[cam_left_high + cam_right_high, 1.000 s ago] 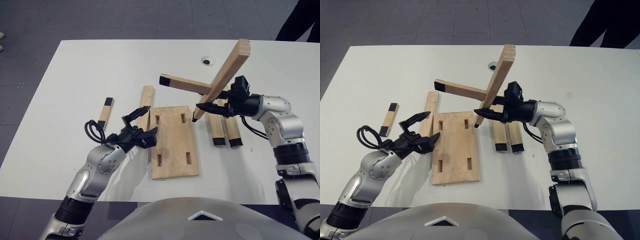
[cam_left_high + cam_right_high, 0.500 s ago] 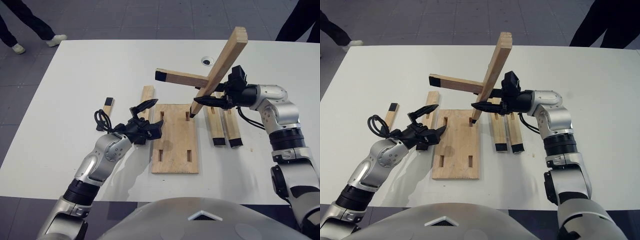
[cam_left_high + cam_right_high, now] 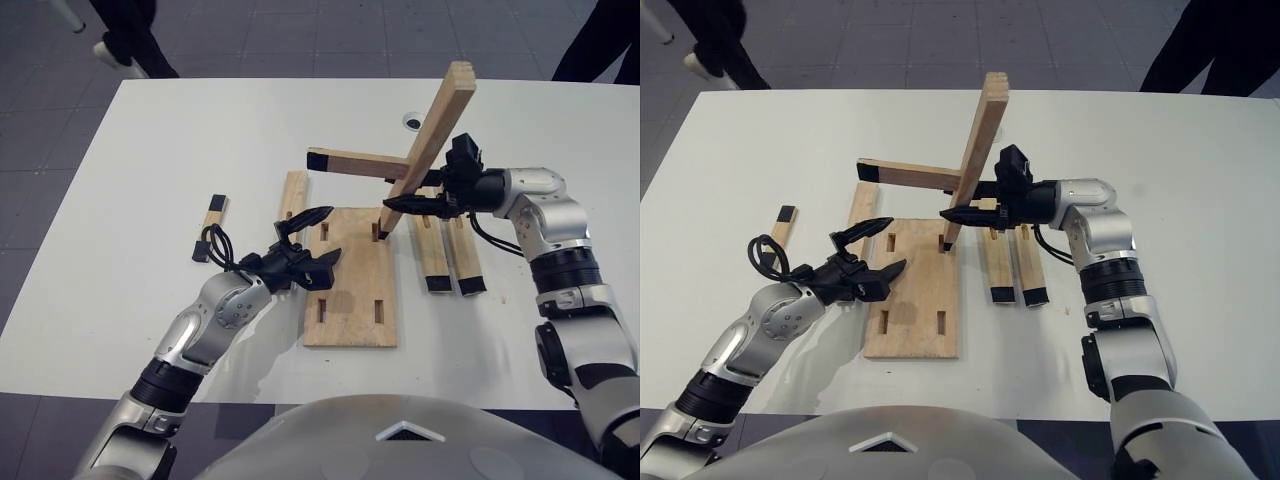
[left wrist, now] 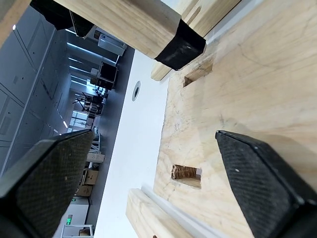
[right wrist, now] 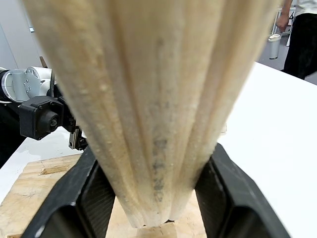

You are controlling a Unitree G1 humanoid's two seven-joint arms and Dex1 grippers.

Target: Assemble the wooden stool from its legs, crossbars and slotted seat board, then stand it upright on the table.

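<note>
The pale, flat wooden seat board with four slots (image 3: 350, 290) lies on the white worktop (image 3: 150, 150), and none of its slots holds a seated leg yet, so assembly looks to be at an early stage.

One sub-assembly exists. It is a long light-wood leg with a black tip (image 3: 440, 120) that already carries a black-ended wooden crossbar (image 3: 355, 163) jutting from it toward the board's far-left side. The right gripper (image 3: 403, 203) has its fingers closed on this leg low down, just above the tip. The leg stands nearly upright, with its tip at the mouth of the board's far-right slot. I judge it is being lined up and is not yet pushed home.

The left gripper (image 3: 335, 232) hovers over the board's left edge with its fingers spread wide and holding nothing.

Two more black-tipped wooden legs (image 3: 432, 255) (image 3: 465, 260) lie side by side just right of the board. Another light wooden bar (image 3: 291, 195) lies by its far-left corner. A short black-ended wooden piece (image 3: 210, 225) lies well to the left.

Still to do: seat this leg, fit the other pieces, and stand the stool upright.
</note>
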